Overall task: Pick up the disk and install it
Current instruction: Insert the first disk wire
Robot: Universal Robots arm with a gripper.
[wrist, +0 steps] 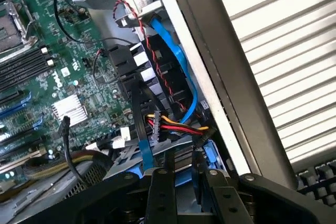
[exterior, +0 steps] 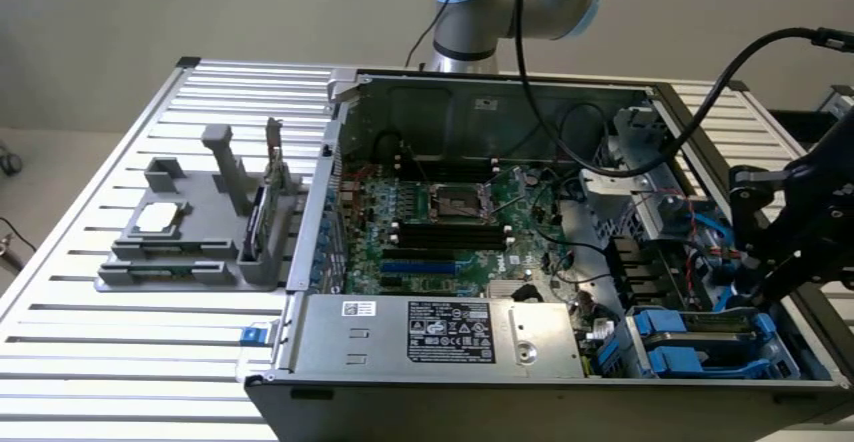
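Note:
The disk [exterior: 703,327], silver-grey in its bright blue carrier, sits low in the drive bay at the front corner of the open computer case [exterior: 534,92], on the exterior view's right. My black gripper [exterior: 763,297] hovers above the drive bay. In the wrist view the gripper [wrist: 181,174] has its two dark fingers [wrist: 160,187] close together. A strip of the disk [wrist: 182,195] is visible between them. Blue carrier plastic [wrist: 212,156] shows just beyond, under a bundle of coloured power wires [wrist: 173,124].
The motherboard [exterior: 454,212] fills the case floor, with the large silver labelled box [exterior: 441,332] along the front. A blue data cable [wrist: 181,72] and black cables hang near the bay. A grey fixture [exterior: 200,252] on the slatted table holds the small square chip [exterior: 158,217] and upright cards.

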